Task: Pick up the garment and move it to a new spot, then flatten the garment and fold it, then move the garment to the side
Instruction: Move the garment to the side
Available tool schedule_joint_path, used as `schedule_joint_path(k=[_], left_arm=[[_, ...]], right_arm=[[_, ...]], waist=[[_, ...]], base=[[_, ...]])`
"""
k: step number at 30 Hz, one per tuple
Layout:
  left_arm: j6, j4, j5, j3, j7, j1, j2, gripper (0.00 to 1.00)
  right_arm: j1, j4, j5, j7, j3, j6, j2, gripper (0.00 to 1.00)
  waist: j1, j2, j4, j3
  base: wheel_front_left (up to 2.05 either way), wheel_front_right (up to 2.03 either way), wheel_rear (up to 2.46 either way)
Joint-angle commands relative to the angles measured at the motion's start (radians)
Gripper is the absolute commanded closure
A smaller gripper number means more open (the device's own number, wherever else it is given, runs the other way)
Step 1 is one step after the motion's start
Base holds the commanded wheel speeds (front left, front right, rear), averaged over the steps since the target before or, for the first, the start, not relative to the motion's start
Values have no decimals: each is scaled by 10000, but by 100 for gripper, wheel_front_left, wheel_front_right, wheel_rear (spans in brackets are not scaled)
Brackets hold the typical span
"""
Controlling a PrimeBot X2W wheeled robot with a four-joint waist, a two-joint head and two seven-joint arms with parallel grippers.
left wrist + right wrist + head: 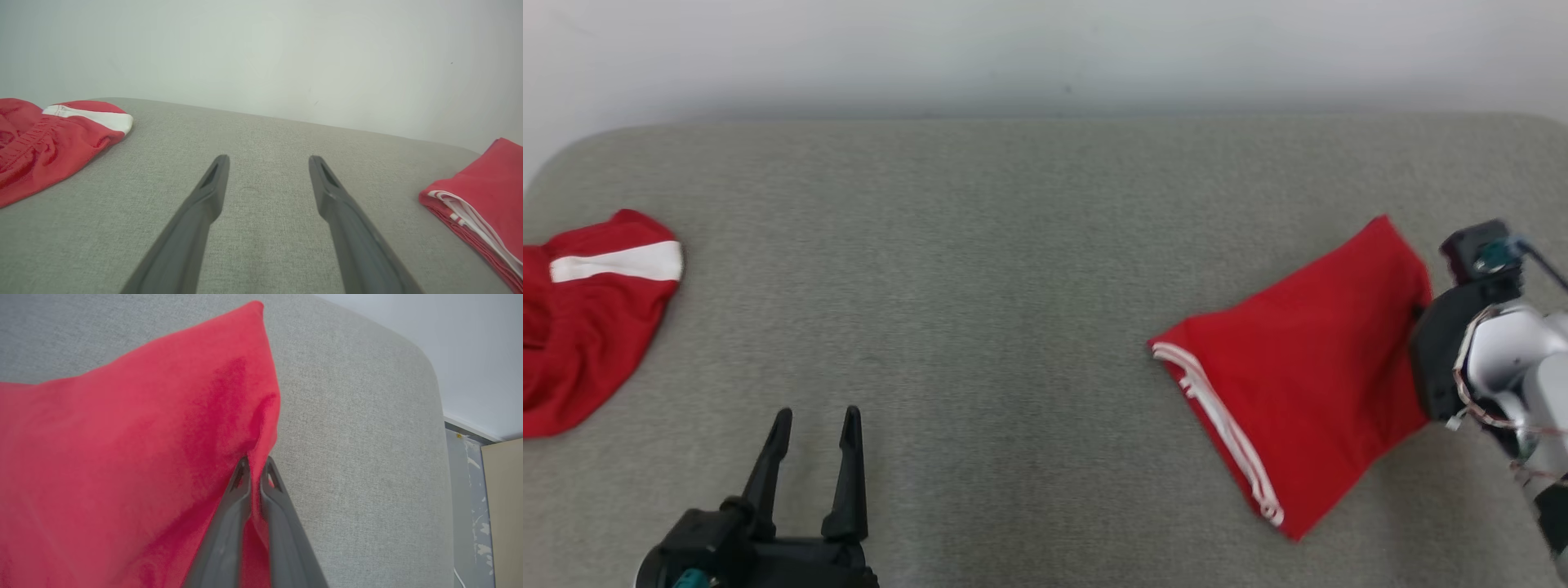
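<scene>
A folded red garment (1307, 367) with white-striped trim along its left edge lies on the right of the grey padded surface (1013, 245). In the left wrist view the garment (490, 183) sits at the far right. My right gripper (255, 465) is shut on the garment's right edge (122, 457), pinching a ridge of red cloth between its fingers. Its dark wrist and pale forearm (1503, 351) sit right beside the garment. My left gripper (817, 416) stands open at the lower left over bare fabric, holding nothing, and its spread fingers (222, 163) point across the surface.
A second red garment (588, 327) with a white band lies crumpled at the far left edge, and also shows as a garment (49, 134) on the left. A pale wall (1045, 49) backs the surface. The surface's rounded right end (429, 396) drops off close to my right gripper.
</scene>
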Motion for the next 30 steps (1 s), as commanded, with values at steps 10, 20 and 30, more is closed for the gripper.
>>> schedule_joint_path(k=[10,20,30], left_arm=[[-402,-562,657,-58,3,-1121,6,0],[-623,-1213,1014,-186,3,-1721,251,0],[-675,-1533,1063,-245,3,-2097,538,0]], right_arm=[[-1444,728,-275,-846,-679,-24,-797,100],[-2321,1423,-1055,-2142,-1605,-24,-1165,100],[-2754,1664,-2133,-3045,-2143,-24,-1225,100]], waist=[[-2,-1,-2194,1875],[-2,-1,-2881,2832],[-2,-1,-2946,3276]], base=[[0,0,0],[0,0,0],[0,0,0]])
